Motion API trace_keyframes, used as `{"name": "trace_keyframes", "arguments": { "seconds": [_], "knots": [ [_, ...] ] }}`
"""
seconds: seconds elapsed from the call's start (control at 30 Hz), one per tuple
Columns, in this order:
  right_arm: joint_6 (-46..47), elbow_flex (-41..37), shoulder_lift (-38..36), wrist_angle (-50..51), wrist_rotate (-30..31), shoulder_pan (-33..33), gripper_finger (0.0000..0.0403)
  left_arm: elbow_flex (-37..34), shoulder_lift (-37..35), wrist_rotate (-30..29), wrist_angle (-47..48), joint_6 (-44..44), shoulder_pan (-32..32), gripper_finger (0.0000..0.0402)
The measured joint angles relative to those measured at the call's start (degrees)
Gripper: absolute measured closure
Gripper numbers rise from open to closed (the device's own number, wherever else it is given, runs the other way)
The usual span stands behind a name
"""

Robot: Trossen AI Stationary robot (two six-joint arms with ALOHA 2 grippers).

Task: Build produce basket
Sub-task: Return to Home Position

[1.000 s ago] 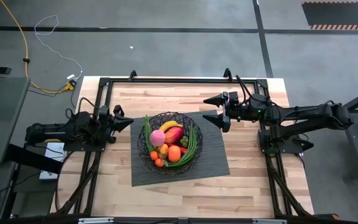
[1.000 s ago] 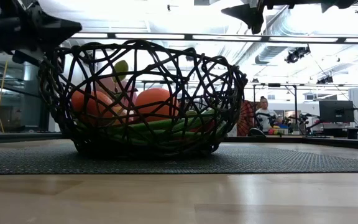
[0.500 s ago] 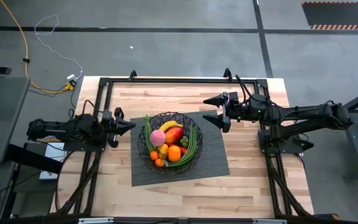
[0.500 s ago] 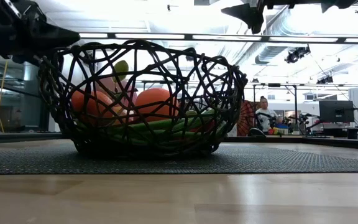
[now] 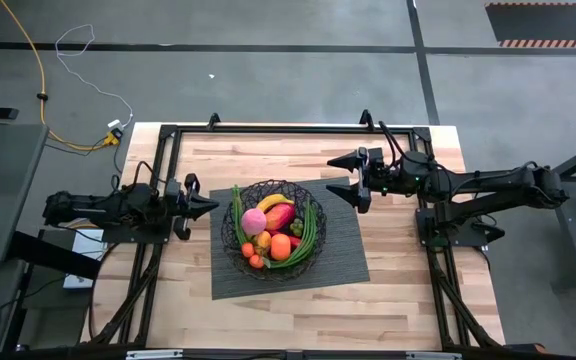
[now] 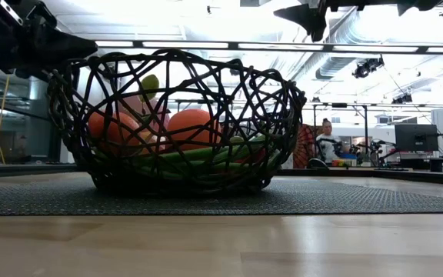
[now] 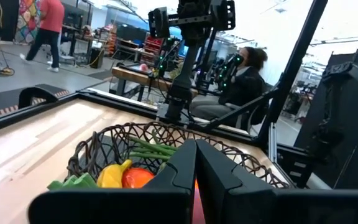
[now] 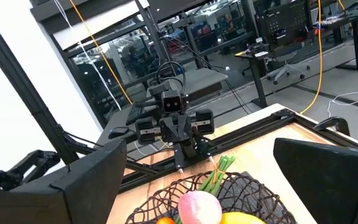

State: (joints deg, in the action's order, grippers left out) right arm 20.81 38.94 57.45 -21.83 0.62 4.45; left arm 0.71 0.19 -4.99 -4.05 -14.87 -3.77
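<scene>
The round black wire basket stands on the dark grey ribbed mat at the table's middle. It holds the produce: a pink ball, a yellow banana, a red-orange mango, oranges, small tomatoes and long green beans. My left gripper is shut and empty, just left of the basket's rim and pointing at it; it also shows in its own wrist view. My right gripper is wide open and empty, above the mat's far right corner.
The basket fills the middle of the low view, with my left gripper at its upper left. Black frame rails run along the table's edges. Bare wood lies near the front edge. People show in the room behind.
My left gripper has dipped a little lower beside the basket's left rim. The basket and the produce have kept still.
</scene>
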Motion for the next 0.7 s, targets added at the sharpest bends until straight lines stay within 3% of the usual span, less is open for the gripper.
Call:
{"name": "trace_keyframes", "arguments": {
  "seconds": [0.13,0.23,0.4,0.6,0.7],
  "knots": [
    [1.4,0.0,-0.2,1.6,-0.7,0.0,0.0046,0.0,0.0,0.0,0.0,-0.4,0.0,0.0401],
    [2.5,0.0,-2.0,6.1,-0.7,0.1,0.0091,0.0,0.0,-0.1,0.0,-0.4,0.0,0.0401],
    [0.9,-0.1,-8.5,16.5,-0.7,0.4,0.0208,0.0,0.0,-0.2,0.0,-0.4,0.0,0.0399],
    [-0.1,-6.5,-20.0,18.9,-0.9,-0.3,0.0378,0.0,0.0,-0.2,0.0,-0.6,0.0,0.0398],
    [3.1,-14.1,-27.4,15.2,-1.1,-1.5,0.0386,0.0,0.0,-0.2,0.0,-0.5,0.0,0.0398]
  ]
}}
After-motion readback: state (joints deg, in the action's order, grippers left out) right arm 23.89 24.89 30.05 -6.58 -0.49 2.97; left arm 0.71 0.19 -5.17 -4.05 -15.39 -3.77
